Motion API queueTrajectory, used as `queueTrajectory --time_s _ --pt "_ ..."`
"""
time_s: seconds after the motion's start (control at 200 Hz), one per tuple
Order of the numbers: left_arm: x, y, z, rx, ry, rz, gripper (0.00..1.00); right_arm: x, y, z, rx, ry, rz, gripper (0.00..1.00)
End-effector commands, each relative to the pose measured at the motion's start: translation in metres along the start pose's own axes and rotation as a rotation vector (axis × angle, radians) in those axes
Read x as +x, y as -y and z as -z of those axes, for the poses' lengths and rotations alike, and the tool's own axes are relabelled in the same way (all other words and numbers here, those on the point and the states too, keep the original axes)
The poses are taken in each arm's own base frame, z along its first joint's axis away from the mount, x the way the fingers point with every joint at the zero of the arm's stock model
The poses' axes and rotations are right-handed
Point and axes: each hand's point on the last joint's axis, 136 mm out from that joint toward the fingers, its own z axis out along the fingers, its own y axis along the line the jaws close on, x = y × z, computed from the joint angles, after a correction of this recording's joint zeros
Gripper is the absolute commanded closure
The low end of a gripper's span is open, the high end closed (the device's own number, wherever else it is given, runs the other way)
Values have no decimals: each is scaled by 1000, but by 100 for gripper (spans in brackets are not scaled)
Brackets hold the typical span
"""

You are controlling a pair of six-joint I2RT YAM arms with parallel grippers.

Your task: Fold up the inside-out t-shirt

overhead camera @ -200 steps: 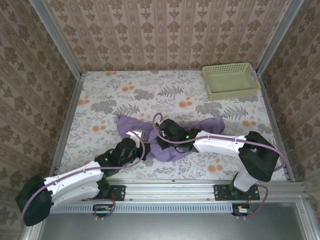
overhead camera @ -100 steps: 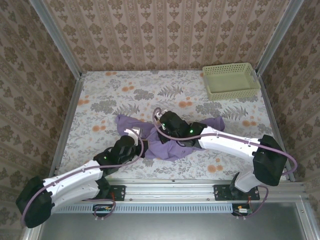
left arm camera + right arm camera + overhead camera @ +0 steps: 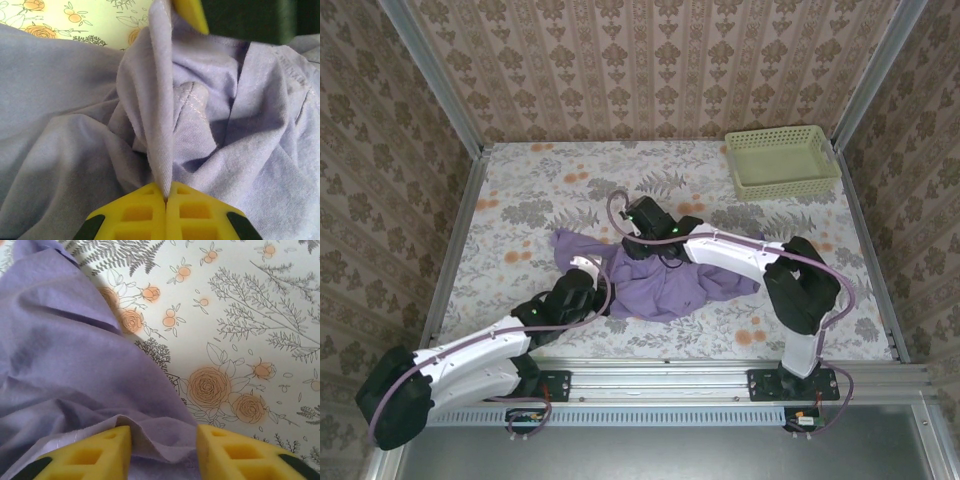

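Shirt is seen crumpled on the table, near the front edge; a raised fold is pinched between the pressed-together left gripper fingers; the right gripper is spread over the cloth's edge.

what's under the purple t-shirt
The floral table cover shows at the edges of the t-shirt; anything else beneath its bunched folds is hidden. The left gripper pinches one fold.

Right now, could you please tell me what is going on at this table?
The robot is working a lavender t-shirt that lies bunched, not yet folded, on the floral table. The left claw is shut on a raised ridge of its fabric. The right claw stands open over the shirt's far edge, gripping nothing.
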Motion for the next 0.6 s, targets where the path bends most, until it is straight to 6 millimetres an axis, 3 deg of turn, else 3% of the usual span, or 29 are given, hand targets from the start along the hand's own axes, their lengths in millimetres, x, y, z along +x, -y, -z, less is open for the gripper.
queueTrajectory --time_s 0.0,0.14,0.255,0.45,0.595 --pt "12 -13 -3 -35 -19 0 100 -8 -18 31 -114 61 -62 55" --pt "14 -13 -4 -17 -5 15 100 14 -45 28 -293 29 -187 54" --pt "13 -8 -3 8 0 11 100 29 -59 19 -328 -3 -217 54" --pt "12 -5 -2 27 1 5 100 34 -73 2 -352 -39 -224 54" --pt "13 -7 -1 23 0 8 100 33 -78 -3 -359 -58 -216 62"
